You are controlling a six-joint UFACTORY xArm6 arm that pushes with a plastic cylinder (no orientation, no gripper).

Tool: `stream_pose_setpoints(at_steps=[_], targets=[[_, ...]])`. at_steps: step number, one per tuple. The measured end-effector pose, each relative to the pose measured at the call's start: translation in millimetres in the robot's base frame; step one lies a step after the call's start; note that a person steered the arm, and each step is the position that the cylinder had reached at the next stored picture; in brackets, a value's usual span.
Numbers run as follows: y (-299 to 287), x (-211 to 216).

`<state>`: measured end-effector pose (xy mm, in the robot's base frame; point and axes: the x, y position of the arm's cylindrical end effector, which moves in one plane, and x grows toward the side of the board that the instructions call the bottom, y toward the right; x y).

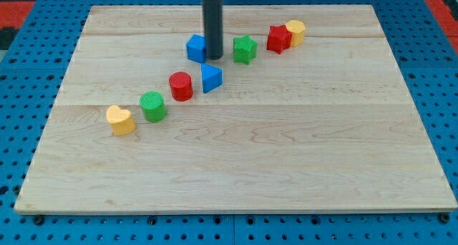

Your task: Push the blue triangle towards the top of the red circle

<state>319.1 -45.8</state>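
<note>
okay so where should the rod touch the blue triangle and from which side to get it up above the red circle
Probably its lower right face, pushing toward the view's upper left. The blue triangle sits just right of the red circle. My tip is above the triangle, beside the blue block, so it must circle round first.

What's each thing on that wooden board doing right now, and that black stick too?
My tip: on the board, beside blue cube, above blue triangle.
Blue triangle: right of red circle, just apart.
Red circle: upright.
Blue cube: against the rod.
Green circle: upright.
Yellow heart: alone, leftmost.
Green star: alone.
Red star: touching yellow block.
</note>
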Motion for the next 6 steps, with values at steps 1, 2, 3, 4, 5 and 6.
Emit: stream_pose_setpoints(at_steps=[1, 2, 3, 4, 5, 6], targets=[[-36, -17], [2, 23], [55, 74], [72, 104], [33, 88], [-6, 56]])
